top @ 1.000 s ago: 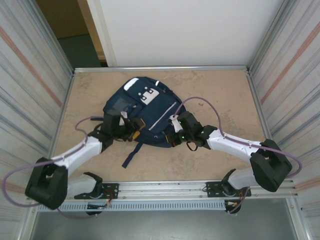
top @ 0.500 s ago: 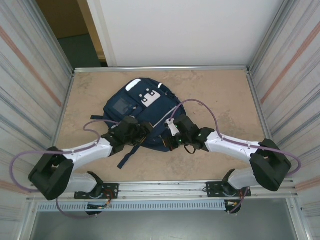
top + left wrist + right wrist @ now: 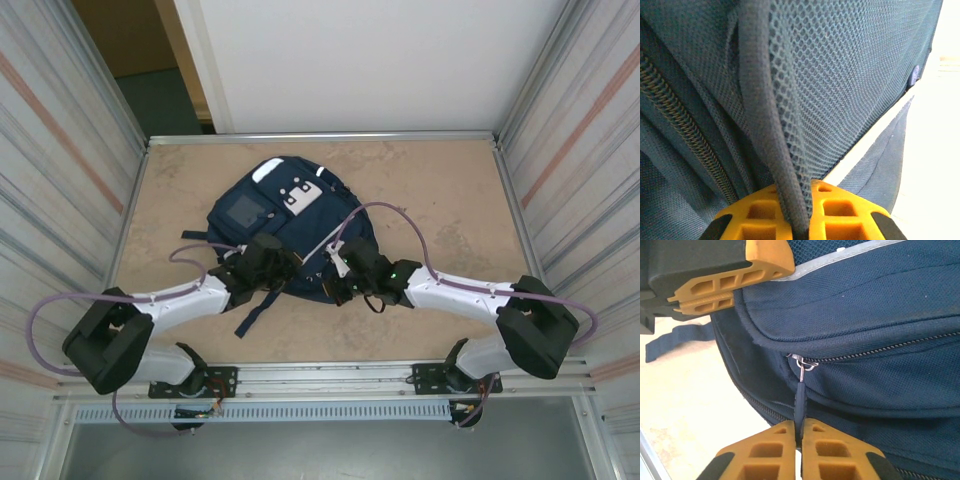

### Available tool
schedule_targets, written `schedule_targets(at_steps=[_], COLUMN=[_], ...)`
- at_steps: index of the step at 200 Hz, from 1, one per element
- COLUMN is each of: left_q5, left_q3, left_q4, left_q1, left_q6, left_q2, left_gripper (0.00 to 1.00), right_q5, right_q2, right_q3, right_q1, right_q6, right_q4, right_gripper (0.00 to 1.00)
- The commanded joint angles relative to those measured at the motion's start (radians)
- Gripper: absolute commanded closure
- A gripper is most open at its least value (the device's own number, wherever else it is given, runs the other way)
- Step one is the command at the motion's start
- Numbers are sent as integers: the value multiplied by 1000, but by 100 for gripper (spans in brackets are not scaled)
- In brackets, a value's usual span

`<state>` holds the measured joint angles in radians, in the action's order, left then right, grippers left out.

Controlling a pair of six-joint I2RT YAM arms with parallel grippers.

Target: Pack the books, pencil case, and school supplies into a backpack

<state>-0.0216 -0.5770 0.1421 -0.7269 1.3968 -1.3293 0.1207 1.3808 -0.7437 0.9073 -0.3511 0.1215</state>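
- The backpack [image 3: 262,205] lies flat at the middle of the table [image 3: 440,190], its front with the white patches turned up and its top toward the far edge.
- Both arms reach forward and inward from their bases, low over the table, so that the two wrists meet at the near edge of the bag.
- The left arm is sharply bent at the elbow, with its forearm pointing toward the right and forward. The left gripper [image 3: 278,265] rests on the near left part of the bag.
- In the left wrist view its orange fingers [image 3: 840,212] are pressed together on a dark corded edge [image 3: 765,115] of the bag, next to a mesh panel [image 3: 840,75]. The cord passes between the fingers with no gap, so this gripper is clenched on it.
- The right arm comes in from the right, with its forearm nearly level and pointing left. The right gripper [image 3: 335,280] sits at the near right rim of the bag, near the left one.
- In the right wrist view its fingers [image 3: 765,447] are closed tight on the dark zipper pull [image 3: 800,400], which hangs from a small metal ring [image 3: 804,365] at the end of a zipper line.
- One orange finger of the left gripper shows at the upper left of that same view, touching the bag just above a grey stripe [image 3: 840,262].
- A loose dark strap [image 3: 250,315] lies on the table just in front of the bag.
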Motion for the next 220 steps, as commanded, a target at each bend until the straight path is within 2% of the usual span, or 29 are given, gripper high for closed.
schedule_targets(at_steps=[1, 19, 50, 89, 125, 151, 196, 220], left_q5=[-19, -11, -15, -16, -20, -37, -13, 7], left_q3=[-25, -29, -32, -29, -14, -19, -18, -9], left_q4=[7, 8, 8, -13, 4, -2, -65, -140], left_q1=[-36, -67, -80, -83, -84, -83, -79, -48], left_q6=[18, 37, 36, 35, 52, 48, 29, 12], left_q2=[41, 50, 62, 80, 82, 77, 116, 163], left_gripper=[100, 100, 100, 100, 100, 100, 100, 100], right_q5=[59, 73, 0, -23, -81, -44, -111, -130], right_q2=[5, 23, 41, 50, 53, 89, 77, 30], right_q3=[-36, -64, -65, -60, -48, -69, -104, -91], right_q1=[-19, -26, -23, -21, 19, 29, 50, 45], right_q6=[29, 29, 15, 14, -12, -45, -61, -63], right_q4=[20, 36, 18, 46, 61, 46, 91, 113], right_gripper=[84, 79, 73, 72, 72, 79, 100, 100])
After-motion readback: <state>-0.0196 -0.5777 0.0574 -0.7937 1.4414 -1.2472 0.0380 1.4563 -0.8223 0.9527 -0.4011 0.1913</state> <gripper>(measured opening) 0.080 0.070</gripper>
